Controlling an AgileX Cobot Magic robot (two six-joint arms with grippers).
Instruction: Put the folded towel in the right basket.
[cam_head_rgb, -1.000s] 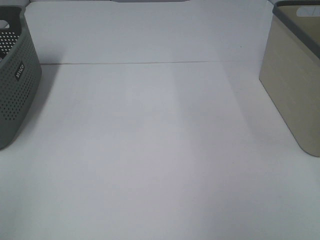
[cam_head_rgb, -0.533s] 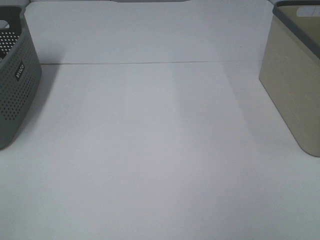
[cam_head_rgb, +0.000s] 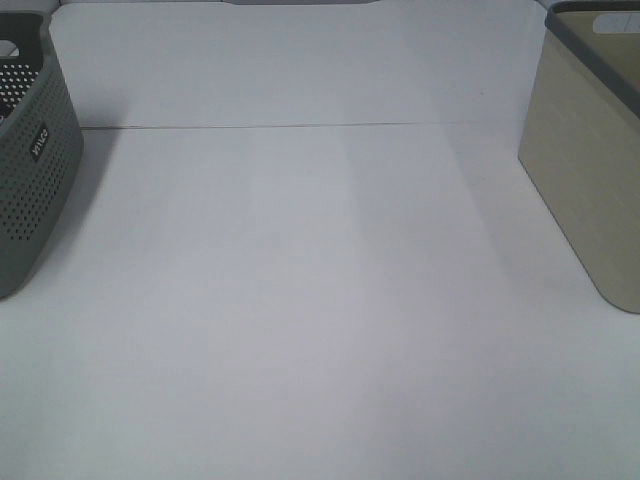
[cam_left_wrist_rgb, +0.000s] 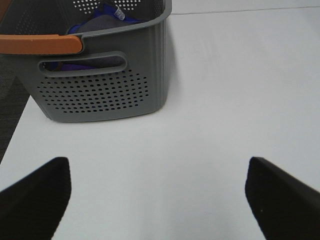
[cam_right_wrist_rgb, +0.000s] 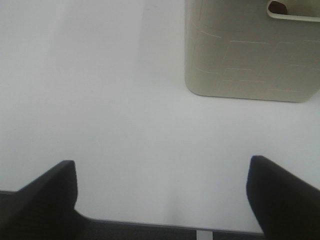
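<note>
Only the right gripper moved, left gripper (cam_left_wrist_rgb: 157, 200) spread, right gripper (cam_right_wrist_rgb: 160, 197) spread

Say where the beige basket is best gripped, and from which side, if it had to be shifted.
Probably the handle slot near the top of the beige basket, from the end wall facing the open right end effector. The walls are smooth, solid and wide, leaving nothing to pinch; the slot lets one finger hook through under the rim.
</note>
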